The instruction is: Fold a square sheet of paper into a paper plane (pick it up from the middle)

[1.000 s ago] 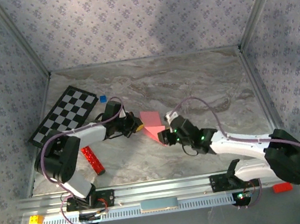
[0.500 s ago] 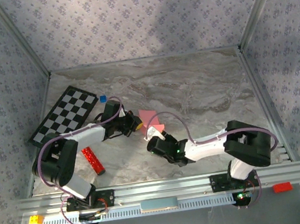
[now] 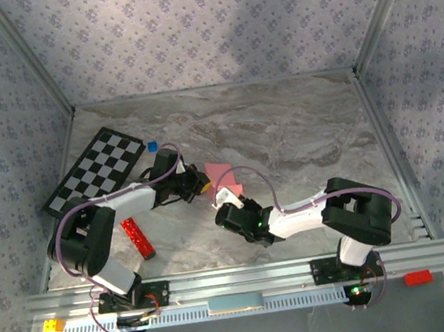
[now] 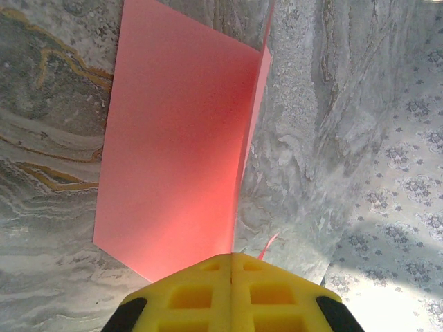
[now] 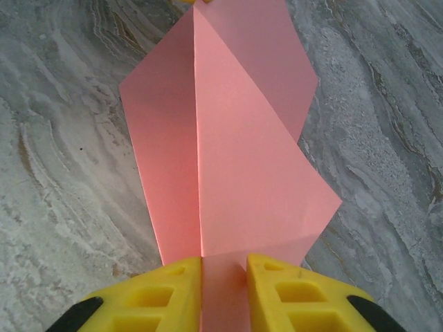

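- Paper status: square sheet of paper sits near mid-counter, partly folded, one panel flat on the marble and a flap raised along a centre crease.
- Left tool is at the sheet's 9 o'clock. In the left wrist view its yellow pads are pressed fully together, and the pink sheet runs right into the seam. I judge it is pinching that edge, probably as an anchor so the sheet can't slide.
- Right tool is at the sheet's 6 o'clock. In the right wrist view its jaws stand a narrow gap apart, with the near end of the paper lying in the gap, lined up on the crease. No clamp is visible, so I can't tell if the pads touch it.
- Likely reason for the two-sided setup: one end is held and the other worked, which keeps the crease straight.
- Plane shape not there yet; nose folds remain.
- Checkerboard, at 10 o'clock from the sheet, is well apart.
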Motion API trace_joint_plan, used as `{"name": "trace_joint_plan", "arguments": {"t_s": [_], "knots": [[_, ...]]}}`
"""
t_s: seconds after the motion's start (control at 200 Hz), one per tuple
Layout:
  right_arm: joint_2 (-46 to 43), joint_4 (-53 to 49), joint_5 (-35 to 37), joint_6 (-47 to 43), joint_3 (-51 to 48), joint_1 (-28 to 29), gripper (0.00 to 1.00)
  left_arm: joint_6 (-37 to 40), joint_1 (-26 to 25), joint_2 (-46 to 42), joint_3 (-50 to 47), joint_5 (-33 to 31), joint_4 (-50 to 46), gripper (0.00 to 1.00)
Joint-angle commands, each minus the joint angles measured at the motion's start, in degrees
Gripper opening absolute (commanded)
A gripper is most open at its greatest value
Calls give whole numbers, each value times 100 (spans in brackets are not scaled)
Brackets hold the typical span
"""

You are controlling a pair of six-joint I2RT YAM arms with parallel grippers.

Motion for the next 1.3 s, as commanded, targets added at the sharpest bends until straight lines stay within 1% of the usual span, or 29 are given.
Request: {"name": "trace_joint_plan", "arguments": {"t_s": [0.0, 0.325, 0.365, 0.42, 0.55, 0.595, 0.7, 0.775, 0.895, 1.194, 1.294], "knots": [[105, 86, 69, 103, 77, -71, 22, -6, -27, -103, 20, -23, -83, 0], [45, 258, -135, -7, -24, -192, 9, 152, -26, -87, 152, -47, -282, 0], [40, 278, -143, -19, -46, -205, 8, 189, -28, -95, 179, -87, -347, 6], [29, 329, -185, -46, -83, -216, 8, 255, -28, -112, 216, -141, -461, 22], [-17, 554, -376, -100, -198, -257, 7, 469, -17, -142, 299, -234, -682, 50], [-36, 630, -434, -122, -247, -278, 7, 558, -1, -97, 378, -208, -756, 54], [-41, 655, -554, -182, -274, -308, 7, 762, 45, 43, 546, -113, -928, 62], [-50, 720, -662, -222, -305, -334, 7, 890, 69, 169, 685, 11, -1014, 63], [-67, 802, -738, -177, -354, -378, 8, 1007, 67, 373, 835, 186, -1131, 61], [-170, 1067, -949, -152, -525, -457, 9, 984, 72, 537, 825, 310, -1130, 42], [-227, 1189, -989, -143, -603, -483, 9, 986, 76, 644, 917, 518, -1162, 35]]}}
